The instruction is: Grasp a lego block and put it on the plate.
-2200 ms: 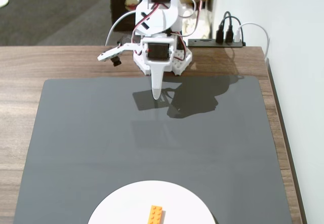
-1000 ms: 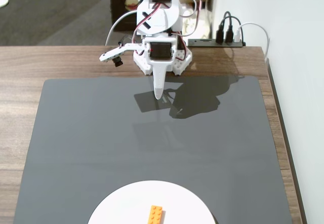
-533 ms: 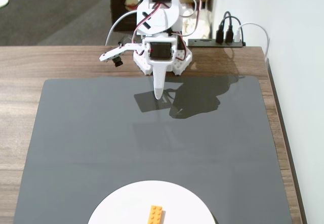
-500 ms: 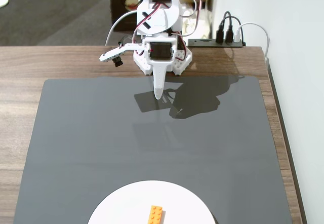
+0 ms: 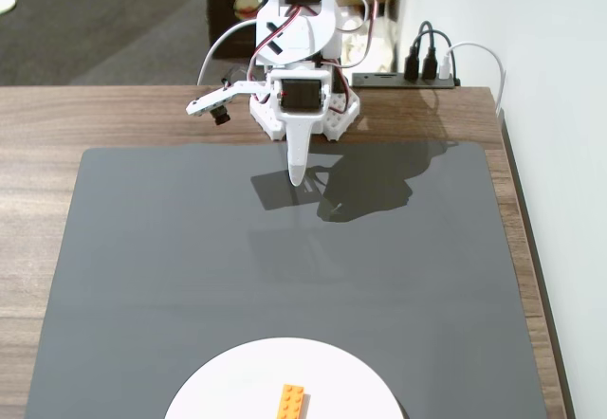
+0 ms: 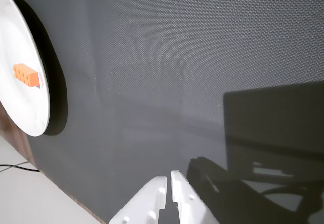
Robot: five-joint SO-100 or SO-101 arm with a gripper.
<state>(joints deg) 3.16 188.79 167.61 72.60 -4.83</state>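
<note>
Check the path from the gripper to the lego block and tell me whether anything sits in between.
Nothing visible does. In the fixed view the gripper hangs near the arm's base, and only bare grey mat lies between it and the orange lego block, which already lies on the white plate. The wrist view shows the same open stretch.

Orange lego block (image 5: 292,402) on plain white plate (image 5: 228,386), dk grey mat (image 5: 171,267), white gripper (image 6: 169,179)

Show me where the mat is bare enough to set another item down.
The whole grey mat lies bare between the gripper at the far edge and the plate at the near edge. Only the plate holds something: the lego block.
</note>
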